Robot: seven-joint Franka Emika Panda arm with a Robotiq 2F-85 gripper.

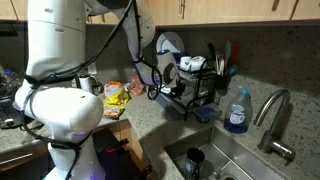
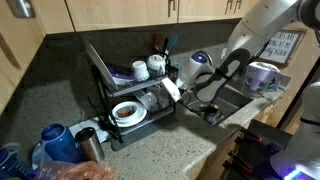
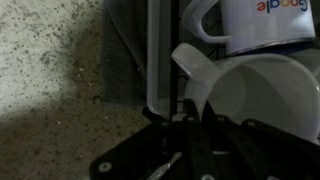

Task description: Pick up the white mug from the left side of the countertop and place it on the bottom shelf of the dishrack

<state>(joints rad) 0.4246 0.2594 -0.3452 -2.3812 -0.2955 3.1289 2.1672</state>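
Wrist view: one plain white mug [image 3: 255,95], one logo mug [image 3: 262,25]. Exterior view: one dishrack [image 1: 195,90], one soap bottle [image 1: 237,112], one faucet [image 1: 280,148].

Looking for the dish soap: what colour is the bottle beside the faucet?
The soap bottle is blue; it shows best in an exterior view.

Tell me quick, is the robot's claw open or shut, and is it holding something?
Gripper: closed, holding the white mug by its rim, next to the dishrack.
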